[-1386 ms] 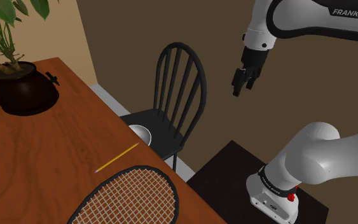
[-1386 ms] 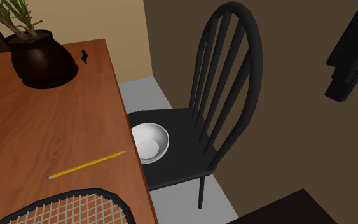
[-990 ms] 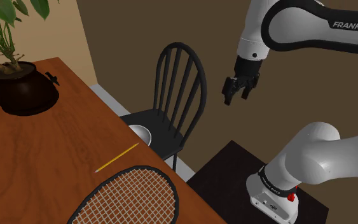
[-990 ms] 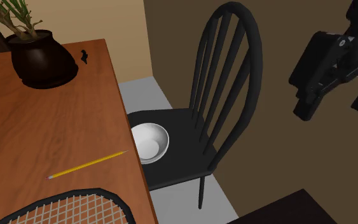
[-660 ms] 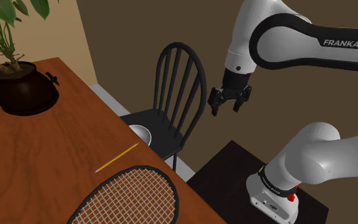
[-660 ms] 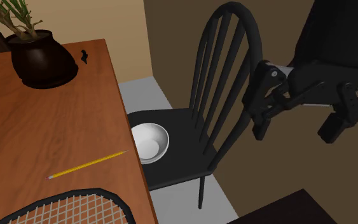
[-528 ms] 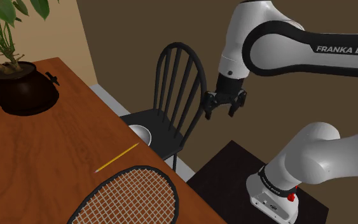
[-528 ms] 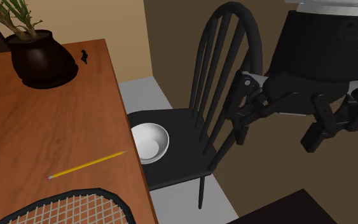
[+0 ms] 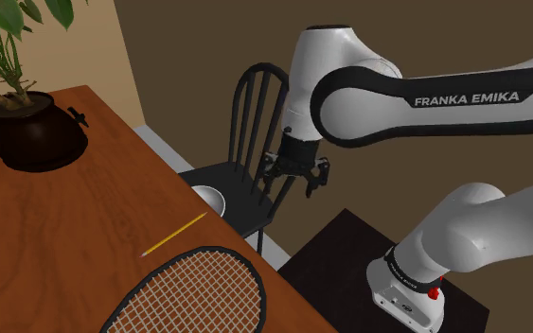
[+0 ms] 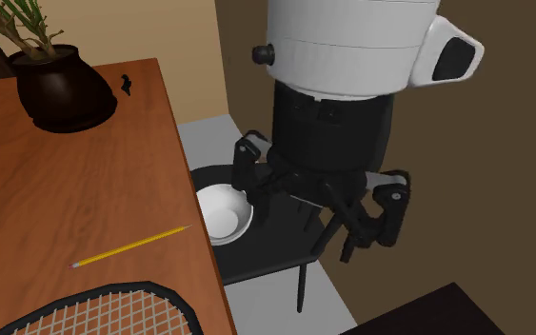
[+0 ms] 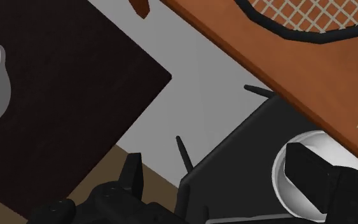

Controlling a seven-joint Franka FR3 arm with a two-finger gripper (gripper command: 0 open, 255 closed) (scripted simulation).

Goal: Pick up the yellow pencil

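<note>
Hovering: gripper (image 9: 293, 181) above black chair (image 9: 231, 184) seat, just off table edge
Fingers (image 10: 241, 169): spread apart, gripping nothing
Yellow pencil (image 9: 174, 235): flat on wooden table (image 9: 65, 218), near edge, beside racket (image 9: 193, 293) head
White bowl (image 10: 220, 211): on chair seat

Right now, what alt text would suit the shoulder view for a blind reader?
A white robot arm's open black gripper hangs by a black chair, short of a wooden table. The table holds a yellow pencil, a racket and a potted plant.
</note>
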